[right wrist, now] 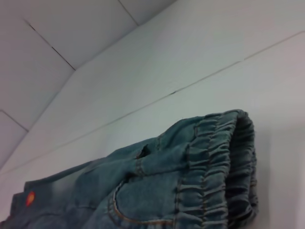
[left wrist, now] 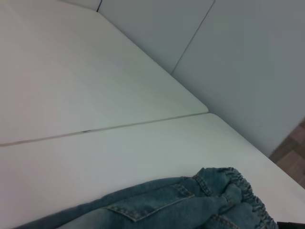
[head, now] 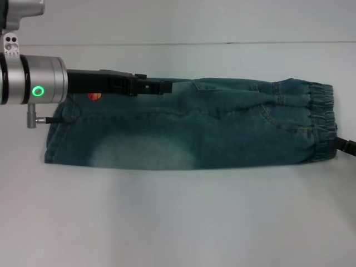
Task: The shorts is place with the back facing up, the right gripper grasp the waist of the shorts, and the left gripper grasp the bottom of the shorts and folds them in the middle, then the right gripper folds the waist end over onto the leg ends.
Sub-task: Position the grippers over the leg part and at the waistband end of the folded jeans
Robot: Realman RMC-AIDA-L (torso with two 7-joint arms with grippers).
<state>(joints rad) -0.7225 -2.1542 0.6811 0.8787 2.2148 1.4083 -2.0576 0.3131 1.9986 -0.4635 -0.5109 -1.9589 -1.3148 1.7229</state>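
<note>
Denim shorts (head: 189, 130) lie folded lengthwise on the white table (head: 178, 222), waistband (head: 320, 119) at robot's right. Left gripper (head: 164, 87) extends over the far edge near the orange patch (head: 94, 96); finger opening cannot be told. Right gripper (head: 347, 147) barely visible at waistband, state unclear.

Bare table (head: 178, 222) lies open around the shorts (head: 194, 130); nothing else obstructs
</note>
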